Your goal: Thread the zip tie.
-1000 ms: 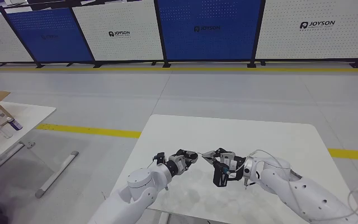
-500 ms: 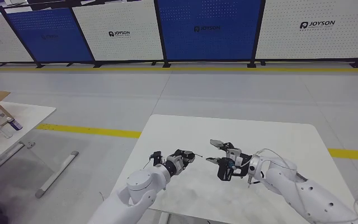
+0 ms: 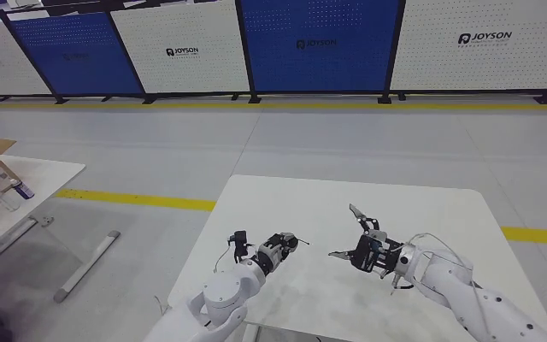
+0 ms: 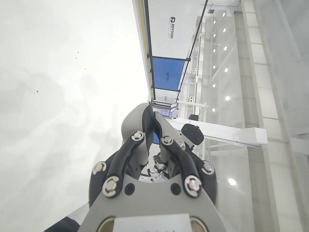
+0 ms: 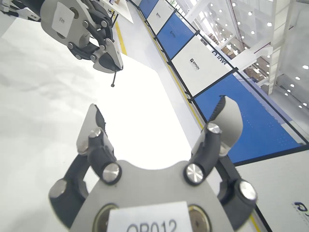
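Note:
A thin black zip tie (image 5: 113,79) sticks out a short way from the tip of my left gripper (image 5: 115,67), which is shut on it. In the top view the left gripper (image 3: 289,241) hovers over the white table (image 3: 410,201) near its front left, with the zip tie (image 3: 301,242) end pointing toward the right arm. My right gripper (image 3: 343,231) stands wide open a short gap to the right of that end, holding nothing. The right gripper (image 5: 158,102) faces the tie across the gap. The left gripper (image 4: 151,109) has its fingers pressed together.
The table top around both grippers is bare white surface. Blue and white partition panels (image 3: 320,43) stand across the floor behind the table. Another table (image 3: 34,184) sits at the far left.
My right gripper was close against the left gripper's tip and the tie; it has opened wide and drawn back to the right. The left gripper stays shut on the tie, shifted slightly.

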Motion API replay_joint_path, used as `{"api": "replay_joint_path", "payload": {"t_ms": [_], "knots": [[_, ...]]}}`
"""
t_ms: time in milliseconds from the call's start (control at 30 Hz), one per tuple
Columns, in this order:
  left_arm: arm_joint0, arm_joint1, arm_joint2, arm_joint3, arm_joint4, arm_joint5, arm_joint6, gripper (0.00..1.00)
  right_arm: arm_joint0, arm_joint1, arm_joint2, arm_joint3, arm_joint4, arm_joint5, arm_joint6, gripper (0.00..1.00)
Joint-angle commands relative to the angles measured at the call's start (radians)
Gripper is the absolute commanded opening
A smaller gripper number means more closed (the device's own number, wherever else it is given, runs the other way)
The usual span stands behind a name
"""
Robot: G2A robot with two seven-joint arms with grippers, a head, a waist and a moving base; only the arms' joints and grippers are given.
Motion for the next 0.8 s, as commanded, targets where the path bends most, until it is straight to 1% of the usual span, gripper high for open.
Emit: {"api": "replay_joint_path", "payload": {"t_ms": [0,100,133,167,200,267,333,500,567,600,633,667,767], "knots": [[0.000,0.000,0.000,0.000,0.000,0.000,0.000,0.00,0.000,0.000,0.000,0.000,0.000,0.000,0.000,1.00],[0.000,-0.001,0.001,0.001,0.002,-0.003,-0.004,0.00,-0.003,0.000,0.002,0.001,0.007,0.003,0.001,1.00],[-0.002,-0.001,0.001,0.005,0.013,-0.007,-0.007,0.00,-0.012,-0.002,0.011,0.005,0.040,0.004,0.006,1.00],[-0.003,-0.001,0.001,0.007,0.034,-0.017,-0.007,0.00,-0.021,-0.004,0.015,0.008,0.082,0.000,0.011,1.00],[-0.001,-0.002,0.005,0.011,0.061,-0.034,-0.010,0.00,-0.026,-0.007,0.004,0.008,0.160,0.000,0.015,1.00],[0.005,-0.002,0.007,0.014,0.086,-0.056,-0.024,0.00,-0.016,-0.007,-0.018,0.022,0.272,0.000,0.019,1.00],[0.012,-0.002,0.003,0.014,0.110,-0.075,-0.035,0.00,0.006,-0.005,-0.063,0.029,0.403,0.000,0.042,1.00],[0.023,-0.005,-0.012,0.002,0.111,-0.069,-0.036,0.00,0.098,0.015,-0.213,0.011,0.694,0.000,0.134,1.00],[0.029,-0.005,-0.014,-0.008,0.125,-0.078,-0.046,0.00,0.135,0.023,-0.284,-0.012,0.834,0.000,0.180,1.00],[0.033,-0.005,-0.015,-0.012,0.132,-0.083,-0.049,0.00,0.158,0.026,-0.310,-0.020,0.884,0.000,0.204,1.00],[0.037,-0.006,-0.016,-0.017,0.142,-0.091,-0.051,0.00,0.185,0.031,-0.339,-0.018,0.922,0.000,0.216,1.00],[0.041,-0.006,-0.016,-0.019,0.146,-0.093,-0.051,0.00,0.187,0.032,-0.342,-0.024,0.961,0.000,0.227,1.00],[0.042,-0.006,-0.016,-0.020,0.146,-0.093,-0.052,0.00,0.187,0.032,-0.342,-0.024,0.961,0.000,0.227,1.00]]}}
